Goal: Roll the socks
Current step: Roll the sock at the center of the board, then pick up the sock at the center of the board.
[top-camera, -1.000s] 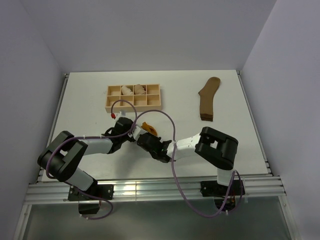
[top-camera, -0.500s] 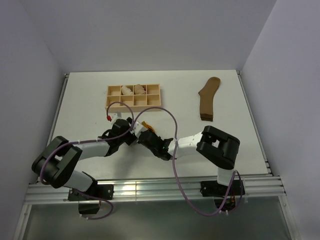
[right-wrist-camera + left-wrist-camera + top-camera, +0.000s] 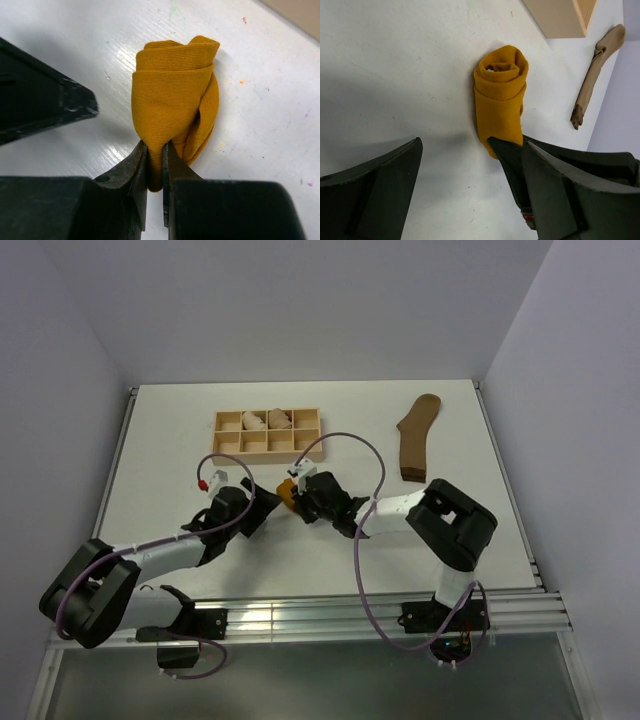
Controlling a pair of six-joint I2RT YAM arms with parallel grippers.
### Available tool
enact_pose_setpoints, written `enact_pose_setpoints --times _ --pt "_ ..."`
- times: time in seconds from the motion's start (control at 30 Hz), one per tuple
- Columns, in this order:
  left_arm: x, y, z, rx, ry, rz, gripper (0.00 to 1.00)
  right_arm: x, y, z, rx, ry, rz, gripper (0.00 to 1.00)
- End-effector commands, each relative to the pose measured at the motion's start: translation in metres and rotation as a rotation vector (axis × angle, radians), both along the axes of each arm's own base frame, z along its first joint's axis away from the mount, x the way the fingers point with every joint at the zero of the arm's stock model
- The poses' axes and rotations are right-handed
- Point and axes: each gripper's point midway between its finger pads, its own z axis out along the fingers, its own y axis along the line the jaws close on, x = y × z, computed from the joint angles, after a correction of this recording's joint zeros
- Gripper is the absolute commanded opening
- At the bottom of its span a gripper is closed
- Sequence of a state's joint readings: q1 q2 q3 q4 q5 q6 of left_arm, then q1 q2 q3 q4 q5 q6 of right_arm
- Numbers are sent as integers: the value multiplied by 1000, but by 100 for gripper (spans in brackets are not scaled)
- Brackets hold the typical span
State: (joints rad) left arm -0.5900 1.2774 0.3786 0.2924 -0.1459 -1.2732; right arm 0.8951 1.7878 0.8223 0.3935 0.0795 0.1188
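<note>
From the top camera I can barely see the mustard sock (image 3: 288, 492), a scrap of orange between the two arms near the middle of the worktop (image 3: 170, 450), just on the near side of the wooden tray (image 3: 268, 454). The wrist views fill that in: it is a tight roll lying on its side, and in the left wrist view the open spiral end faces the tray's corner (image 3: 560, 17).

The right gripper (image 3: 155, 150) is pinched narrow on the near end of the mustard sock (image 3: 172, 100), with a fold of fabric caught between its two fingertips. The left gripper (image 3: 472, 145) stands wide, its jaws on either side of the roll (image 3: 501, 100) and not touching it. From above I cannot tell either grip, as the arms' own bulk covers the fingers.

The olive-brown sock (image 3: 415, 438) lies flat and unrolled toward the far right corner, well apart from both arms – the left wrist also catches it (image 3: 597, 70) beyond the tray. Two pale rolled bundles (image 3: 266, 421) sit in the tray's far row of compartments
</note>
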Motion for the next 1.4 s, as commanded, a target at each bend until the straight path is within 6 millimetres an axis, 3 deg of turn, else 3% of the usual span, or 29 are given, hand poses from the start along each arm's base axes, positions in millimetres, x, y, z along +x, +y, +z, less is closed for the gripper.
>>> enact_pose_setpoints --times 0.0,0.1,0.23,0.77,1.07,1.37 --pt "4 7 9 -16 -39 44 88 -29 -23 -38 13 241 10 0" --pt "4 5 11 -25 -56 22 88 -35 -18 -37 110 333 44 0" --pt "4 -3 10 -27 -51 -15 88 -28 -26 -40 199 444 14 0" --pt "18 -30 6 -55 -69 -76 81 -33 -30 -43 568 847 -35 0" --pt "28 -46 -7 -30 -51 -91 81 -30 -27 -33 670 920 -44 0" --pt "33 -55 -20 -24 -40 -109 79 -30 -27 -37 668 953 -63 1"
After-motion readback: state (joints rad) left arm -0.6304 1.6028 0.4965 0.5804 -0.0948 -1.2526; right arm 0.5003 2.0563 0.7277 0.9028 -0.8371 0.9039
